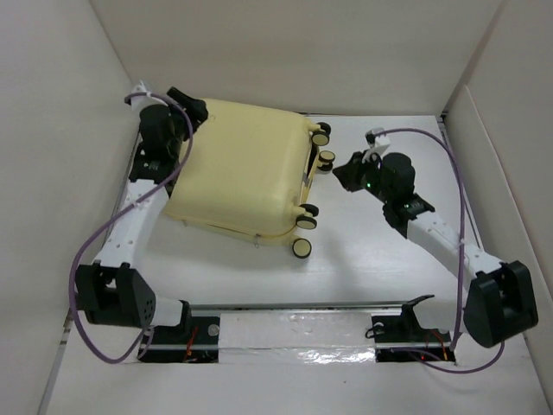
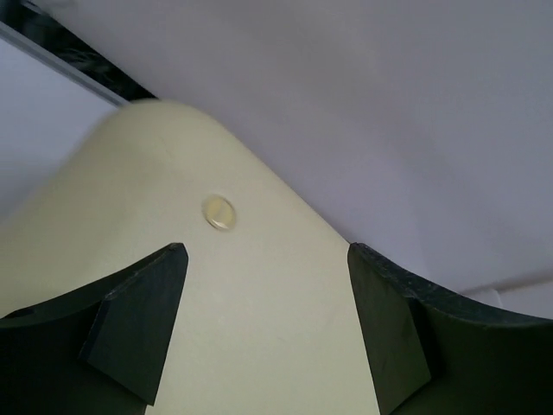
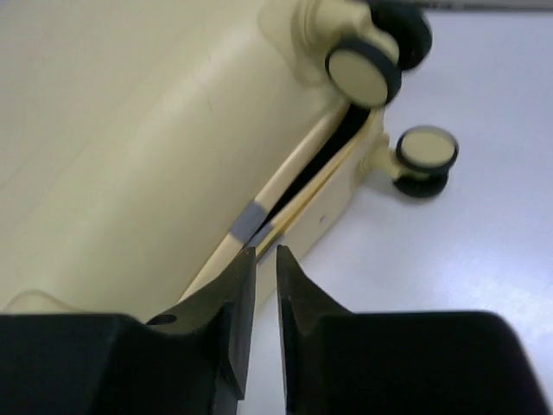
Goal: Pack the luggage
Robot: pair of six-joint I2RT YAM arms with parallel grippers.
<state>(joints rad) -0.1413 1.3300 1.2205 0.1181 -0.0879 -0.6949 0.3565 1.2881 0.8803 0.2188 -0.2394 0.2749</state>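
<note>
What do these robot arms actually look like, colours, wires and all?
The left arm and right arm each have white links between bulky black joints. Purple cables loop alongside them. The left claw and right claw each end in two black, wedge-shaped fingers. A small green light shows by the right wrist.

jaws: narrowly apart, tips short of luggage [image 3: 130, 147] seam | seam: slightly ajar, grey tape [image 3: 253, 223] across | wheels [image 3: 363, 71]: two, upper right
</note>
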